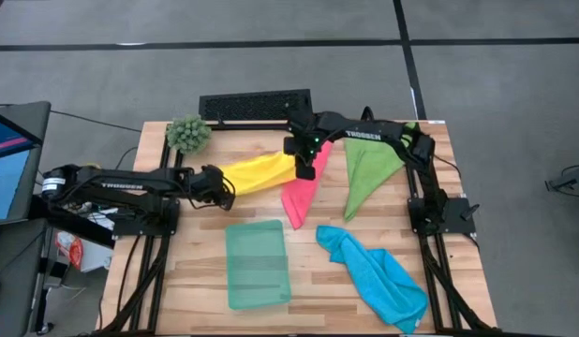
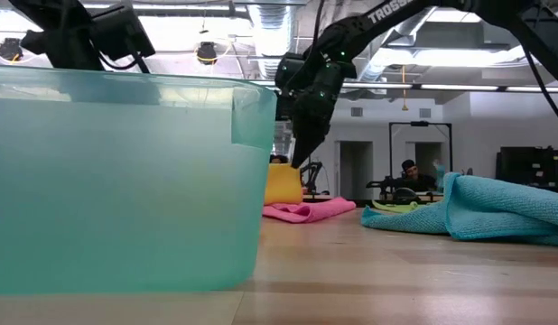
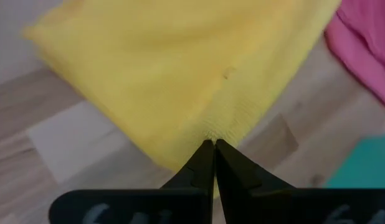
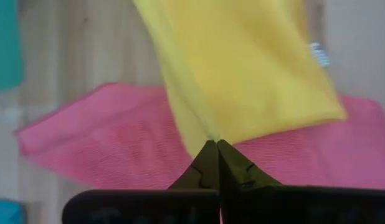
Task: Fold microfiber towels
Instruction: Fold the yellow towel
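On the wooden worktop, toward its left rear corner, sits a spiky green plant ball. Just right of it, the left hand reaches in from the left edge, its fingers pressed together on one end of the yellow towel; the left wrist view shows the dark fingertips pinching a fold of yellow cloth. The yellow towel stretches rightward to the right hand, which pinches its other end with fingers shut, above the pink towel. The pink towel lies on the wood just right of centre, tapering toward the front. In front of these, a pale teal tray rests near the front edge. Beside the pink one, further right, the green towel lies partly under the right arm. The blue towel is crumpled at the front right, well apart from both hands.
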You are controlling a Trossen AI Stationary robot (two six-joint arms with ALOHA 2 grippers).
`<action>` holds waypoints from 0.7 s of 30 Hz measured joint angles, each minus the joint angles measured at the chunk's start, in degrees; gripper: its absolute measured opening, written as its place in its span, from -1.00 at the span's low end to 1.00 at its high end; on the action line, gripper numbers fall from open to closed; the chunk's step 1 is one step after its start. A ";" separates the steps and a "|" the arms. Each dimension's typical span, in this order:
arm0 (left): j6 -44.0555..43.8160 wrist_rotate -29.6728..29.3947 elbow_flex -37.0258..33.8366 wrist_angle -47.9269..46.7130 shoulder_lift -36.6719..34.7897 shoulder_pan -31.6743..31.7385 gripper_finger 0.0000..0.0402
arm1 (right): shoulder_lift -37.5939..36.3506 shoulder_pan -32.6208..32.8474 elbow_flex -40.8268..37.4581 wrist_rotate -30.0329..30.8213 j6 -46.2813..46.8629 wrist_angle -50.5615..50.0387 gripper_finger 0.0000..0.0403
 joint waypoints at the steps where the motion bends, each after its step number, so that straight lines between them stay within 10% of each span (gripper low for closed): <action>1: -0.45 -0.70 0.00 0.12 0.08 0.60 -1.00 | 0.00 -0.43 0.00 0.03 0.01 0.71 -0.96; 21: -0.51 -8.87 -0.02 1.29 0.20 11.31 -1.00 | 1.66 -4.29 -0.07 1.91 0.09 9.58 -0.95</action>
